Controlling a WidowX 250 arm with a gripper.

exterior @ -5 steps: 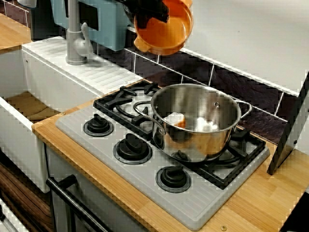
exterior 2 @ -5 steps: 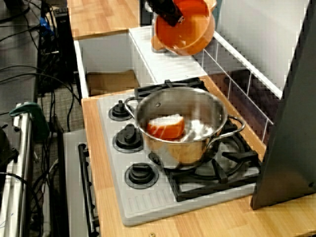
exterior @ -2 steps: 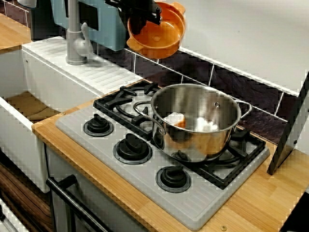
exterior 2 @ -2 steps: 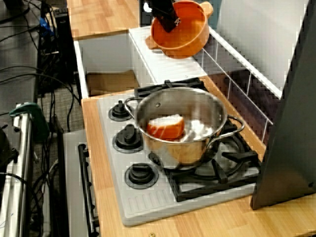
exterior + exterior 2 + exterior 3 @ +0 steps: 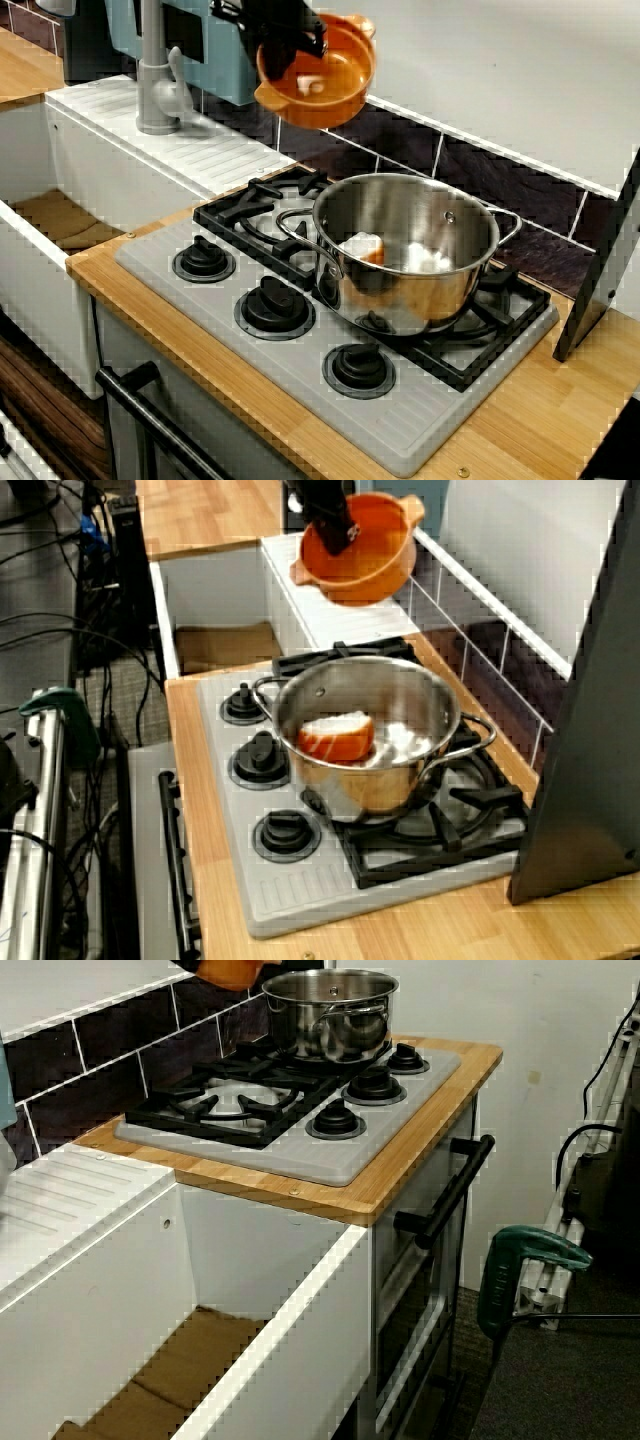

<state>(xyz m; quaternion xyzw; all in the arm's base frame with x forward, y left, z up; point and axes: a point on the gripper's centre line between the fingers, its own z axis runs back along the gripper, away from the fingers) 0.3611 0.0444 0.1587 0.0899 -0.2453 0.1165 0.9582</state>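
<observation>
Claw (image 5: 298,38) clamped on tilted orange bowl (image 5: 325,85) rim, far-left of steel pot (image 5: 410,255); hold may slip, spilling seemingly pale lump (image 5: 310,86).

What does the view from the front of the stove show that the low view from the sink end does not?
Only the front view: the gripper shut on the rim of the orange bowl, held in the air, the grey tap, and pale pieces inside the steel pot. Only the low view: a green clamp. Both: the oven door handle, the pot on the hob, the black knobs, and the bowl, a mere sliver in the low view.
</observation>
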